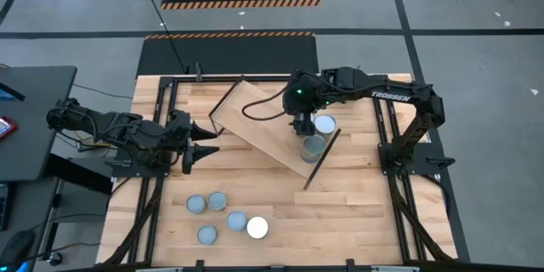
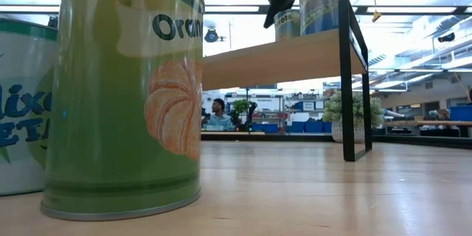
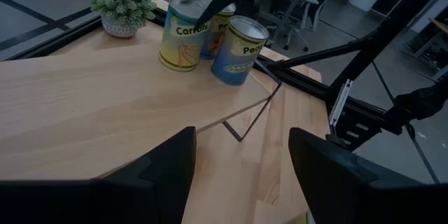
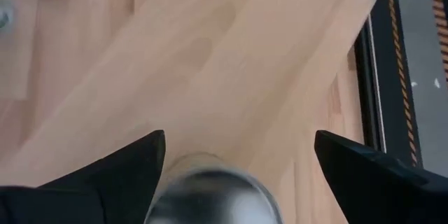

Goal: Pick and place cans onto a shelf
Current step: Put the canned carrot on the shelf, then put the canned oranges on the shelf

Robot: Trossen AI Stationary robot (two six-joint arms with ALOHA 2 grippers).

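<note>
Right arm: I see it reaching over the light wood shelf (image 1: 263, 123), right gripper (image 4: 234, 175) pointing down near its right edge.
Can: silvery-sided metal can (image 4: 210, 196) sits between the spread jaws, not clamped.
Left gripper (image 3: 241, 175): hovering off the shelf's left edge, released.

Wood, metal and printed labels

The bench (image 1: 340, 204) is pale, smooth planked wood with a soft sheen; the shelf (image 1: 259, 132) is a similar light wood board on thin matt black metal legs. The cans (image 3: 238, 50) have glossy printed paper-like labels and dull silvery metal rims and tops. The left gripper (image 3: 241, 175) fingers look matt black plastic.
</note>
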